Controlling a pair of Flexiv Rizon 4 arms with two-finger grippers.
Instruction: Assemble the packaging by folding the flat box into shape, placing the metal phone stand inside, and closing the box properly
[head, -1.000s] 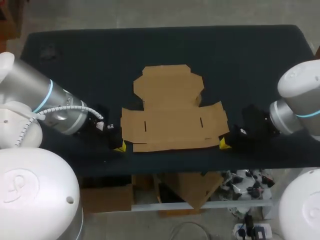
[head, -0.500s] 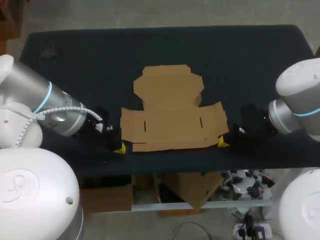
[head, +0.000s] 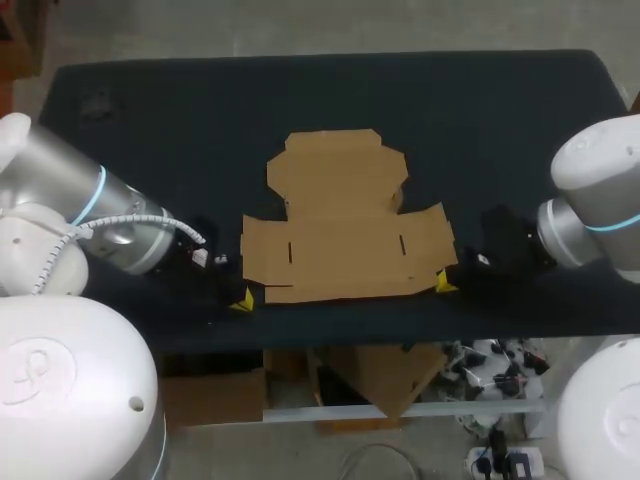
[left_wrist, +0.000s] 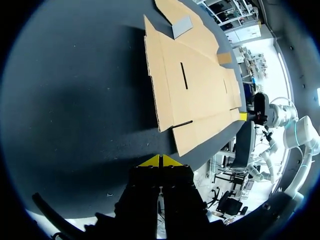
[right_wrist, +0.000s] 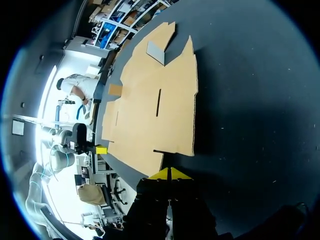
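Observation:
A flat brown cardboard box blank (head: 344, 220) lies unfolded on the dark table, near its front edge. My left gripper (head: 241, 299) is shut and empty, low at the blank's front left corner (left_wrist: 176, 135), just short of it; its yellow tips (left_wrist: 161, 161) are pressed together. At the front right corner my right gripper (head: 445, 284) is also shut with nothing in it, its tips (right_wrist: 170, 173) meeting close to the cardboard edge (right_wrist: 175, 150). A small grey piece (left_wrist: 181, 26) shows at the blank's far side, also seen as grey piece (right_wrist: 155, 52). No metal phone stand is in view.
The dark table (head: 180, 120) stretches bare behind and beside the blank. Its front edge (head: 340, 335) runs close under both grippers. More cardboard (head: 385, 375) lies below the table.
Both grippers have barely moved at the blank's front corners. The blank has not moved.

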